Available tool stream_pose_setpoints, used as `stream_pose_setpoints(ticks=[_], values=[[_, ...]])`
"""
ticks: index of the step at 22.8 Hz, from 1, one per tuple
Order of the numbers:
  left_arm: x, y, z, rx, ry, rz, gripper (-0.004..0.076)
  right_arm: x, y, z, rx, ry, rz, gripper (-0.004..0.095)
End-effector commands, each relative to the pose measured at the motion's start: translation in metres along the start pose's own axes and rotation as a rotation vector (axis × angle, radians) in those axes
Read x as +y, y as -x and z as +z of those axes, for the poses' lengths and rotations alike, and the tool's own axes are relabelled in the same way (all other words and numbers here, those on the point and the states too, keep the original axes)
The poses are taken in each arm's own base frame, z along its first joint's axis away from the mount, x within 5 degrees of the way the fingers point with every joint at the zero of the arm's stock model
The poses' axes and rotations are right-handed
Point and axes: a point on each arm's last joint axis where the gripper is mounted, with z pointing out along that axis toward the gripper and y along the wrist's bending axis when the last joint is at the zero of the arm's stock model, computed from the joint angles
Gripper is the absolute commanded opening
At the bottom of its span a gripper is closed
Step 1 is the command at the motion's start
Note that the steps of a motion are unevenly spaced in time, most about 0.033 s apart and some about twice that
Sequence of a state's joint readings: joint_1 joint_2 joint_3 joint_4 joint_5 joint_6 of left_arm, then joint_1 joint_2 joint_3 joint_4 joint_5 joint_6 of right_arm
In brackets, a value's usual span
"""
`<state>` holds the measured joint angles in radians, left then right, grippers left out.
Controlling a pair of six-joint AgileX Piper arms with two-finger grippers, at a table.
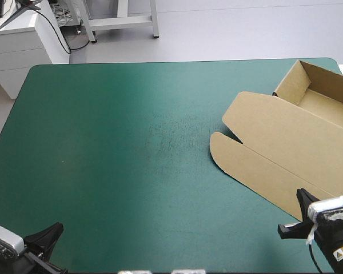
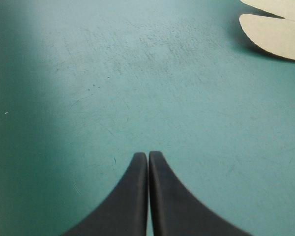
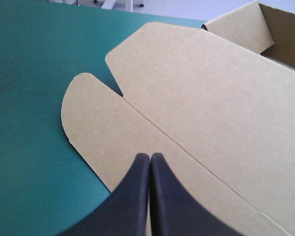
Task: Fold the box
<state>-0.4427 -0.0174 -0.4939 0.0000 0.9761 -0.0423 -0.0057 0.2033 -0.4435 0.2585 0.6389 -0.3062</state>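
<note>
As I look along them, both end effectors have their black fingers pressed together on nothing: the left end effector (image 2: 148, 156) over the bare teal-green desk (image 1: 103, 160), the right end effector (image 3: 150, 157) over the near edge of the brown box (image 1: 286, 142). The brown box lies at the desk's right side, its walled tray (image 1: 288, 83) at the far right corner and its lid (image 3: 201, 98) spread flat toward the middle.

One box (image 1: 286, 142), at the right edge of the single tabletop (image 1: 120, 142). Two grippers at its near edge: left gripper (image 2: 148, 155), right gripper (image 3: 150, 156).
</note>
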Motion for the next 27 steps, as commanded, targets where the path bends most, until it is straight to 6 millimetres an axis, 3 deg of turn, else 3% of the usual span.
stream_pose_setpoints(ticks=[1,5,27], values=[[-0.001,0.011,-0.006,-0.110,-0.015,-0.009,-0.0008,0.001,0.005,-0.013,-0.147,-0.020,0.018,-0.0019],[-0.001,0.012,-0.001,-0.146,-0.020,-0.012,-0.0008,0.005,-0.010,-0.020,-0.128,0.000,0.046,-0.0019],[-0.004,0.011,0.004,-0.175,-0.053,-0.040,-0.0008,0.005,-0.011,-0.026,-0.163,-0.006,0.051,-0.0019]])
